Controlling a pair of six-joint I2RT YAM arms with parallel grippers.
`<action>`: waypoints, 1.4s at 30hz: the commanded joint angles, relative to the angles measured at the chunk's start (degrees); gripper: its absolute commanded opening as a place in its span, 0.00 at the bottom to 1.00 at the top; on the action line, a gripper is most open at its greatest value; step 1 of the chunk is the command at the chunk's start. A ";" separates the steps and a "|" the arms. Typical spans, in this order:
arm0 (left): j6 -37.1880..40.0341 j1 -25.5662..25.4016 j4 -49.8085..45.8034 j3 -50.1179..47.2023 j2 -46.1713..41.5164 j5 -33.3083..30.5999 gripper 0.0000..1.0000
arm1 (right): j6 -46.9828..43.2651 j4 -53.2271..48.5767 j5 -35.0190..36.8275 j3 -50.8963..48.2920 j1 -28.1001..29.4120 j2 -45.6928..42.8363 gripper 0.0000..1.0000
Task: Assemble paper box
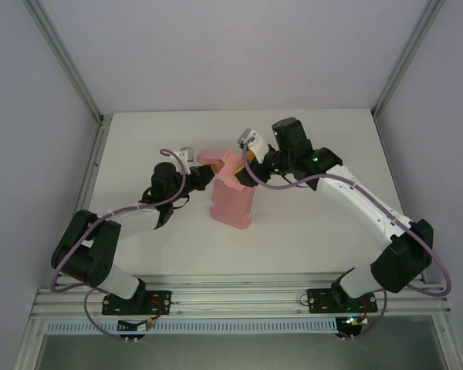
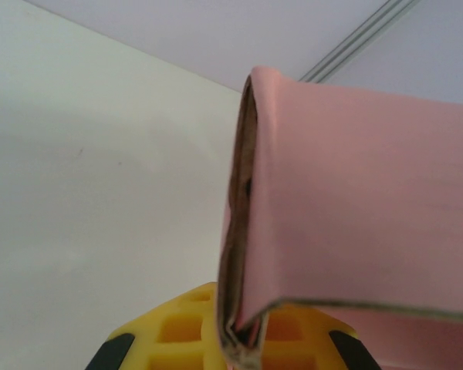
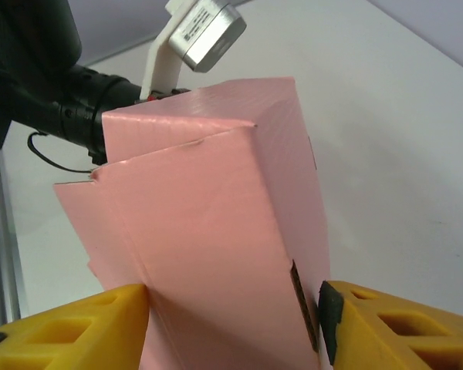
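Pink, one paper box (image 1: pixel 233 196) held by left gripper (image 2: pixel 239 345).

A white table (image 1: pixel 309 231) bears the pink paper box (image 1: pixel 233 204) near its middle, the box's near end seemingly resting on it.

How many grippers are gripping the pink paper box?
1. The left gripper pinches a folded edge of the paper box on its left side; the right gripper is still partly open around its body from the right.
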 commanded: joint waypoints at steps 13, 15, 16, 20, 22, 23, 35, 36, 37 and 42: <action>1.00 0.25 -1.29 2.97 -2.17 1.07 0.00 | -1.74 2.75 10.96 -2.57 3.34 -3.11 0.70; 1.21 0.28 -1.84 2.98 -2.36 0.66 0.00 | -3.09 4.49 13.11 -3.66 3.86 -3.71 0.71; 1.36 0.29 -2.27 2.97 -2.45 0.41 0.00 | -3.35 5.04 13.99 -3.98 4.13 -3.91 0.71; 1.84 0.24 -3.40 3.16 -2.97 1.02 0.00 | -4.56 5.62 17.33 -4.35 4.74 -3.85 0.68; 1.12 0.11 -4.51 3.73 -3.26 0.49 0.00 | -4.98 7.03 21.29 -4.52 5.72 -3.20 0.67; -0.22 -0.03 -5.76 4.21 -3.58 -0.12 0.00 | -5.64 8.33 24.56 -4.79 6.55 -2.72 0.65; 3.49 -9.66 -36.05 12.36 -12.41 -21.12 0.00 | -13.03 33.04 56.60 -8.94 10.36 1.82 0.15; 2.45 -10.20 -37.49 12.76 -12.75 -21.87 0.00 | -13.51 34.44 58.20 -9.17 10.35 2.06 0.13; 1.23 -10.72 -38.81 13.35 -12.99 -22.69 0.00 | -13.94 35.97 59.40 -9.49 10.37 2.23 0.11; -5.86 -13.14 -45.38 16.87 -13.81 -26.63 0.00 | -16.43 41.90 62.99 -10.95 10.41 3.18 0.00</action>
